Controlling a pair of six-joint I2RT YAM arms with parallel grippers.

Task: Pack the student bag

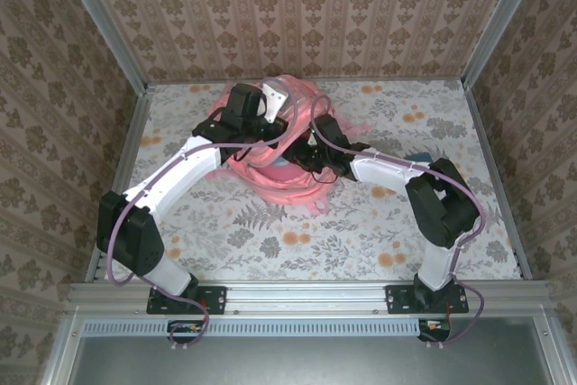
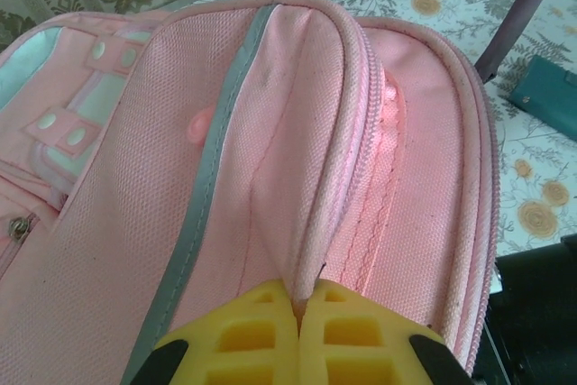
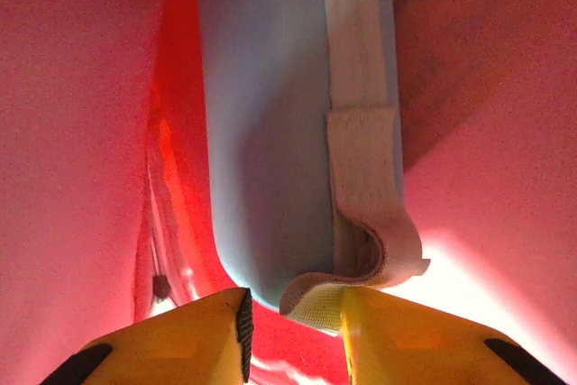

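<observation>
Backpack (image 1: 281, 188) sits mid-table (image 1: 361, 241), left gripper (image 2: 300, 299) clamped on its zip edge (presumably to prop it open) while the right gripper (image 3: 293, 306), deep inside, lets go of a blue pouch (image 3: 266, 132).

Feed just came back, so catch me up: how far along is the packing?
Done: a blue item with a strap is inside the bag. In hand: the left gripper pinches the bag's rim; the right gripper is inside at the blue item, letting go. Left: the teal case lies outside, perhaps to pack; the bag needs closing.
</observation>
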